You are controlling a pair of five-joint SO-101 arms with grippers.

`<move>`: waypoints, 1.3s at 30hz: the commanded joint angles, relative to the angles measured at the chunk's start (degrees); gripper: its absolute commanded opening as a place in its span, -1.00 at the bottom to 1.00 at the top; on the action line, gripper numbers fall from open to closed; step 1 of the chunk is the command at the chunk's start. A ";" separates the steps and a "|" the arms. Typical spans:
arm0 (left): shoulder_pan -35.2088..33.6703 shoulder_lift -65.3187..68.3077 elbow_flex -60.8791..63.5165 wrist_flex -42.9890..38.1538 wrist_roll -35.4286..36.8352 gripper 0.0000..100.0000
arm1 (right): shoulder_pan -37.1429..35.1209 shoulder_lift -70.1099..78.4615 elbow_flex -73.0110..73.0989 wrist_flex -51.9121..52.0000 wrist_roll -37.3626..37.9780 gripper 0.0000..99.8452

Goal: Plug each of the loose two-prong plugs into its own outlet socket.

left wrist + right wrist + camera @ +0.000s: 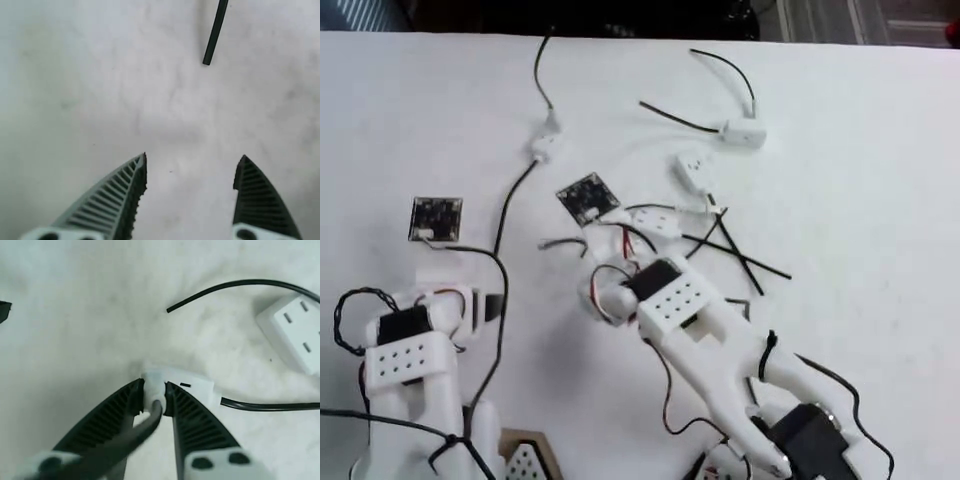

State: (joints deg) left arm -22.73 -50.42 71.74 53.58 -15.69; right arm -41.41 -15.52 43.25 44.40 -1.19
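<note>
At table centre, the right gripper (pixel 155 387) has its ribbed black fingers clamped on a white, boxy two-prong plug (pixel 195 385) that trails a round black cord (pixel 270 405). A white slotted outlet socket (pixel 295 332) lies right against the plug. The left gripper (pixel 192 162) stands spread over the matte white table (pixel 75 75).

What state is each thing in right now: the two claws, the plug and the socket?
left gripper: open, holding nothing.
right gripper: shut on the white plug.
white plug: gripped, at the face of a socket.
outlet socket: lying against the plug, visible slots empty.
</note>
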 commanded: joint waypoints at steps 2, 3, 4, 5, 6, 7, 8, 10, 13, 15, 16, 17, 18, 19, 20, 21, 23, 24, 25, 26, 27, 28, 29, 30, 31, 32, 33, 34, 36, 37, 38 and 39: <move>-0.31 -1.36 -0.26 -0.88 -0.35 -0.44 | -0.57 0.75 -2.20 -0.40 -0.18 -0.97; -0.31 -1.36 -0.26 -0.88 -0.35 -0.44 | -0.84 0.57 -2.11 0.13 -0.18 -0.97; -0.31 -1.36 -0.26 -0.88 -0.35 -0.44 | -1.19 0.40 -2.11 1.01 -0.18 -0.97; -0.31 -1.36 -0.26 -0.88 -0.35 -0.44 | -1.54 0.31 -2.29 1.80 -0.18 -0.97; -0.31 -1.36 -0.26 -0.88 -0.35 -0.44 | -1.80 0.22 -2.29 2.51 -0.18 -0.97; -0.31 -1.36 -0.26 -0.88 -0.35 -0.44 | -2.15 0.04 -2.29 2.95 -0.18 -0.97; -0.31 -1.36 -0.26 -0.88 -0.35 -0.44 | -2.24 -0.13 -2.29 3.21 -0.18 -0.97; -0.31 -1.36 -0.26 -0.88 -0.35 -0.44 | -2.33 -0.13 -2.29 4.00 -0.26 -0.97; -0.31 -1.36 -0.26 -0.88 -0.35 -0.44 | -2.33 -0.13 -2.29 4.18 -1.93 -0.97; -0.31 -1.36 -0.26 -0.88 -0.35 -0.44 | -2.24 0.22 -2.29 4.35 -2.11 -0.97; -0.31 -1.36 -0.26 -0.88 -0.35 -0.44 | -2.15 0.40 -2.29 4.35 -2.20 -0.97; -0.31 -1.36 -0.26 -0.88 -0.35 -0.44 | -2.07 0.40 -2.20 4.35 -2.20 -0.97; -0.31 -1.36 -0.26 -0.88 -0.35 -0.44 | -1.98 0.40 -2.02 4.35 -2.29 -0.97; -0.31 -1.36 -0.26 -0.88 -0.35 -0.44 | -1.80 0.48 -1.93 4.35 -2.46 -0.97; -0.31 -1.36 -0.26 -0.88 -0.35 -0.44 | -1.71 0.48 -1.85 4.35 -2.46 -0.97; -0.31 -1.36 -0.26 -0.88 -0.35 -0.44 | -1.63 0.48 -1.76 4.35 -2.46 -0.97; -0.31 -1.36 -0.26 -0.88 -0.35 -0.44 | -1.45 0.48 -0.97 3.91 -2.46 -0.97; -0.31 -1.36 -0.26 -0.88 -0.35 -0.44 | -1.45 0.48 -0.62 3.91 -2.46 -0.97; -0.31 -1.36 -0.26 -0.88 -0.35 -0.44 | -1.45 0.57 -0.53 3.65 -2.46 -0.97; -0.31 -1.36 -0.26 -0.88 -0.35 -0.44 | -1.36 0.92 -0.26 3.47 -2.46 -0.97; -0.31 -1.36 -0.26 -0.88 -0.35 -0.44 | -1.36 1.54 -0.09 3.30 -2.46 -0.97; -0.31 -1.36 -0.26 -0.88 -0.35 -0.44 | -1.45 2.42 0.09 2.51 -2.46 -0.97; -0.31 -1.36 -0.26 -0.88 -0.35 -0.44 | -1.45 3.56 0.26 1.71 -2.46 -0.97; -0.31 -1.36 -0.26 -0.88 -0.35 -0.44 | -1.54 4.88 0.26 1.10 -2.46 -0.97; -0.31 -1.36 -0.26 -0.88 -0.35 -0.44 | -1.54 6.37 0.18 0.66 -2.46 -0.97; -0.31 -1.36 -0.26 -0.88 -0.35 -0.44 | -1.54 7.78 -0.09 0.48 -2.46 -0.97; -0.31 -1.36 -0.26 -0.88 -0.35 -0.44 | -1.54 8.84 -0.09 0.04 -2.46 -0.97; -0.31 -1.36 -0.18 -0.88 -0.35 -0.44 | -1.63 9.89 -0.09 -0.22 -2.46 -0.97; -0.31 -1.36 -0.18 -0.88 -0.35 -0.44 | -1.63 10.77 -0.09 -0.48 -2.46 -0.97; -0.31 -1.36 -0.18 -0.88 -0.35 -0.44 | -1.54 10.86 0.00 -0.48 -2.46 -0.97; -0.31 -1.36 -0.18 -0.88 -0.35 -0.44 | -1.45 10.77 0.09 -0.31 -2.46 -0.97; -0.31 -1.36 -0.18 -0.88 -0.35 -0.44 | -1.45 10.77 0.18 -0.22 -2.46 -0.97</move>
State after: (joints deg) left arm -22.81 -50.42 71.91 53.58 -15.69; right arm -42.90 -5.85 42.81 44.04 -3.38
